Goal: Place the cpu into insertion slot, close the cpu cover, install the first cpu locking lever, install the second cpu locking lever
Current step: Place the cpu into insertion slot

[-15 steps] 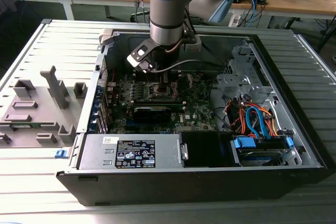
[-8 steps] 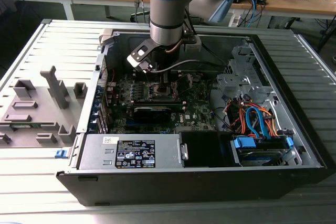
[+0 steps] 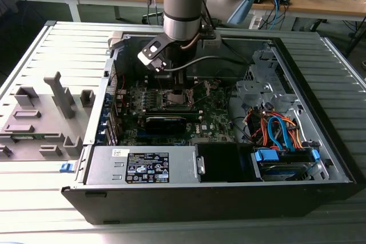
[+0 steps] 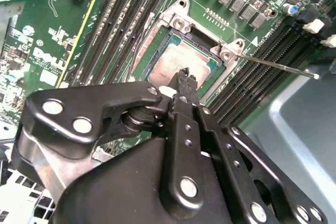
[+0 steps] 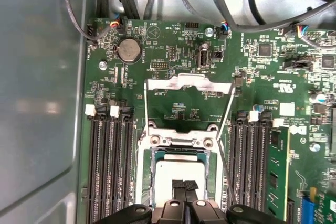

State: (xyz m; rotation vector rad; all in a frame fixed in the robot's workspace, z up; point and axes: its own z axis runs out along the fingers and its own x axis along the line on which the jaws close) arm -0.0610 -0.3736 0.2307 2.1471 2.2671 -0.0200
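Black metal gripper (image 5: 184, 184), fingertips pinched together on nothing, is hovering over the flat silvery square cpu (image 5: 165, 174) in the dark, metal-framed insertion slot (image 5: 178, 140), possibly risking knocking it askew.

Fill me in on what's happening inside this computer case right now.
The robot arm's gripper, shut, is down over the insertion slot on the green circuit board, its tips at the top face of the cpu; whether they touch it I cannot tell. The cpu lies in the slot. The cpu cover is flipped open, and the two locking levers are unlatched.
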